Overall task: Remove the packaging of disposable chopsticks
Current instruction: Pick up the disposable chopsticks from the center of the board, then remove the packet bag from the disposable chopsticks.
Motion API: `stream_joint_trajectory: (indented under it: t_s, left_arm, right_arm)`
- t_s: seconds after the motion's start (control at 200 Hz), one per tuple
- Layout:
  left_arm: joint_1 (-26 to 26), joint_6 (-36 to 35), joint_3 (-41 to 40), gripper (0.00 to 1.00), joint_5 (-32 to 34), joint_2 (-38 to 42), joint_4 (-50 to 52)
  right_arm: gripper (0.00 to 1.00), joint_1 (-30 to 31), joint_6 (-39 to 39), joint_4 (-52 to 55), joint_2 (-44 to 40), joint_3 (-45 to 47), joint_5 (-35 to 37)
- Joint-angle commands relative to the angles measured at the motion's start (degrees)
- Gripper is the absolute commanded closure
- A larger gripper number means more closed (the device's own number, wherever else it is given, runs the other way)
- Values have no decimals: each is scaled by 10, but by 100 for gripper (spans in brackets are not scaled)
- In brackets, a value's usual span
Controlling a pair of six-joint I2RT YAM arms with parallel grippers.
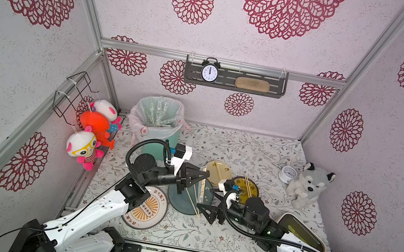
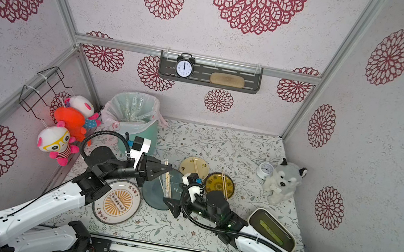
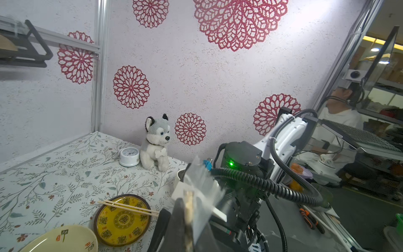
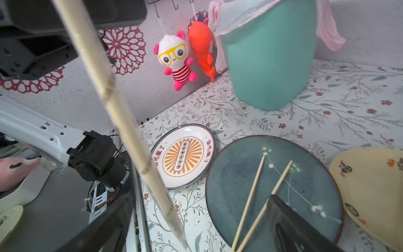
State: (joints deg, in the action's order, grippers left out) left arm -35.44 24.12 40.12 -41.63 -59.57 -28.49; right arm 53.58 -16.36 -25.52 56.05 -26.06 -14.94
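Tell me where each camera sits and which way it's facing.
Top views: high above the arm bases, facing down and forward over the table; both arms show.
Left wrist: faces rightward to the husky plush; left gripper pinching the packaging, right arm beyond.
Right wrist: faces leftward to the teal bin; open right gripper, left arm.
Shared: both wrist views catch the cream plate.

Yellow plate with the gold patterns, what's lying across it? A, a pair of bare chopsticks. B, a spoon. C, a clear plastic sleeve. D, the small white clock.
A: two bare wooden chopsticks lie across the yellow plate, with no wrapper on them.
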Motion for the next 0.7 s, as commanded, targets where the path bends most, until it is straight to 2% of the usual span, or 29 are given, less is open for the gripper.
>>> stream_joint_trajectory:
  t_s: [0.0,0.07,0.135,0.21,0.31,0.36,0.595,0.655,0.695]
  left_arm:
    - [7,-29,7,100,-30,6,36]
    - [9,-27,7,100,-29,9,32]
    - [10,-22,5,100,-34,10,23]
    - [11,-26,5,100,-31,13,24]
    - [13,-29,7,100,-24,19,30]
    - [15,-29,8,100,-27,22,30]
    - [15,-29,8,100,-31,29,38]
    - [15,-24,6,100,-32,28,29]
    - [15,-24,5,100,-32,28,27]
  right_arm:
    - [11,-2,48,-85,12,-12,-75]
    - [26,-2,52,-105,23,-11,-95]
    - [44,-2,58,-103,40,-16,-106]
    - [56,-3,60,-103,54,-16,-118]
    - [59,-3,55,-125,64,-3,-120]
    - [65,-3,54,-137,64,4,-122]
    - [76,-4,47,-161,67,17,-125]
    - [81,-4,45,-170,77,16,-133]
    - [89,-5,45,-171,83,14,-134]
